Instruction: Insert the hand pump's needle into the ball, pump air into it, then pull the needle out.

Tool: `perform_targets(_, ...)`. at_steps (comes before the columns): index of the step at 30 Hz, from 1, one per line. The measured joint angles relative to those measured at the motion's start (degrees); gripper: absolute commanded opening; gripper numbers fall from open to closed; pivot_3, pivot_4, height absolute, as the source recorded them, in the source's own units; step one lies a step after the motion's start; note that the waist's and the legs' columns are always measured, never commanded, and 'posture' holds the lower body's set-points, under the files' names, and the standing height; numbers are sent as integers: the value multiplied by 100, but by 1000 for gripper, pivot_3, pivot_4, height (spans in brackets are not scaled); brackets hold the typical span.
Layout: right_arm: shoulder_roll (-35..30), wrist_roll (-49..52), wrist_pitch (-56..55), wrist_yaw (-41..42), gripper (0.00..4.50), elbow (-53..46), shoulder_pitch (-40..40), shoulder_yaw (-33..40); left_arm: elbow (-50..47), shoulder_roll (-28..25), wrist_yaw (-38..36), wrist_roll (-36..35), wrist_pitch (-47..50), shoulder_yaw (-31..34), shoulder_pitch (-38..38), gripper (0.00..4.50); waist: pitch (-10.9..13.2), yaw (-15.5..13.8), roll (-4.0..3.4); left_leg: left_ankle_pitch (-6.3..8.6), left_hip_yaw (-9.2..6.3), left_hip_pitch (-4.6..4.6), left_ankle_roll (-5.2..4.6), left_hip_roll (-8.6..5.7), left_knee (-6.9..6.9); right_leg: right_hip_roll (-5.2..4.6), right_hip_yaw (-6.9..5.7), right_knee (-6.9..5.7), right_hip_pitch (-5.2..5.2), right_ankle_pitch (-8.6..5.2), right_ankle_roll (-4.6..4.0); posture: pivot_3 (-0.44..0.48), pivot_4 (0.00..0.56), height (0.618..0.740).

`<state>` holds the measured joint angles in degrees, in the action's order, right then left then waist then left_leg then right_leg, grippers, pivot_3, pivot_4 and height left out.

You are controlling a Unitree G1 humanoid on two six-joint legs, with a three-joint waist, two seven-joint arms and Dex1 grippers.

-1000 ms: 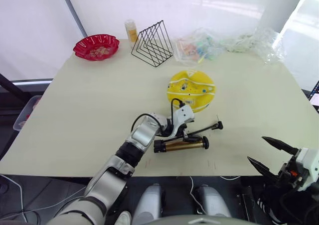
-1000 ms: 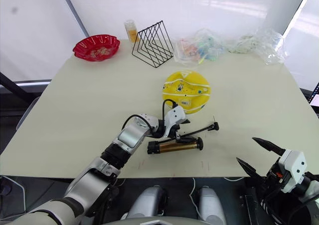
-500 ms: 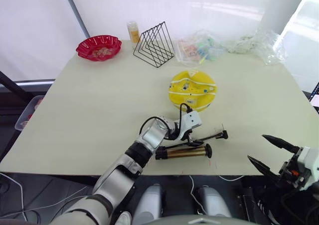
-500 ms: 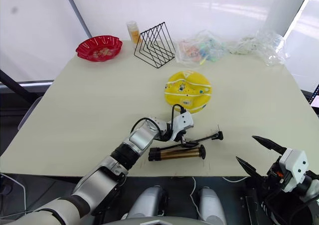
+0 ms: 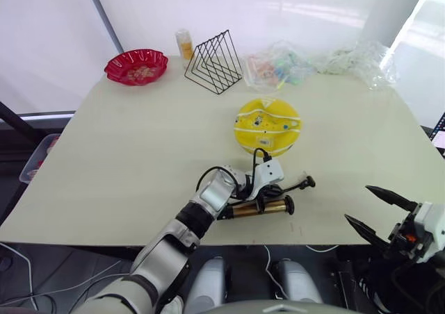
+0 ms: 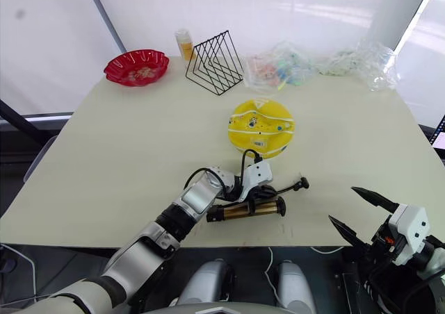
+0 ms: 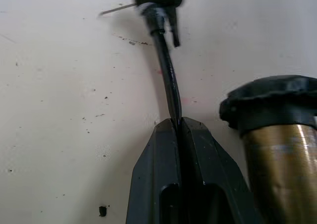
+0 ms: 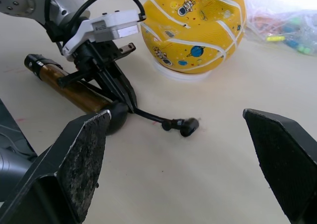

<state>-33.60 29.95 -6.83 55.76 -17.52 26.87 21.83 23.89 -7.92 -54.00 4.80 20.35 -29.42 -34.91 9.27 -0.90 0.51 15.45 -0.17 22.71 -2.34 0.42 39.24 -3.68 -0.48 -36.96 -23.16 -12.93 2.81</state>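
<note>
The hand pump lies near the table's front edge, gold barrel sideways, black end cap beside my left fingers. My left gripper is shut on the pump's thin black hose, a short way behind the black fitting. The needle sticks out of that fitting, low over the table and apart from the ball. The yellow ball with white seams sits just beyond the pump, also seen as the ball. My right gripper hangs open off the front right edge, holding nothing.
At the back of the table stand a red scalloped bowl, a small bottle, a black wire rack and crumpled clear plastic bags. The table's front edge runs just in front of the pump.
My left gripper has gone from open to shut, closing on the hose after shifting slightly right along the pump. The right gripper has stayed still and open.
</note>
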Motion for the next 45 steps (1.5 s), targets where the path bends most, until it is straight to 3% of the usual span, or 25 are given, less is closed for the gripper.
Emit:
perform_targets(12, 480, 1091, 2015, -1778, 4500, -1046, -335, -82, -717, -16, -52, -386, -706, 362, 585, 62, 2, -1, -3, 0, -1, 7, 0, 3, 0, -7, 1, 0, -5, 1, -1, 0, 150, 737)
perform_targets(21, 911, 2297, 3930, -3942, 4500, -1690, -920, -500, -761, 44, 444, -382, -1665, 479, 700, 62, 2, -5, -4, 0, -1, 11, 0, 1, 0, -10, 1, 0, -6, 2, -1, 0, 150, 737)
perform_targets(28, 1356, 3342, 4546, -5378, 4500, -1629, -1592, -490, -760, 110, 641, -382, -1954, 475, 700, 62, 2, 10, -4, 0, -2, 16, -1, 0, -2, -3, 0, 1, -12, 14, 21, 0, 150, 737)
perform_targets(41, 1361, 3995, 4697, -5982, 4500, -1493, -1896, -490, -760, 81, 623, -383, -2023, 472, 700, 62, 2, 13, -4, 0, 0, 19, -2, 0, -3, -1, 1, 1, -15, 14, 23, 0, 150, 737)
perform_targets(44, 1336, 4017, 4697, -5986, 3707, -1492, -1896, -490, -760, 80, 620, -383, -2026, 472, 700, 0, 2, 13, -4, 1, 1, 19, -2, 0, -3, -1, 2, 1, -15, 14, 23, 0, 150, 737)
perform_targets(45, 1320, 4026, 4697, -5988, 3262, -1491, -1896, -490, -760, 80, 618, -383, -2031, 471, 700, 0, 2, 13, -4, 1, 1, 19, -2, 0, -3, 0, 2, 1, -15, 14, 23, 0, 150, 737)
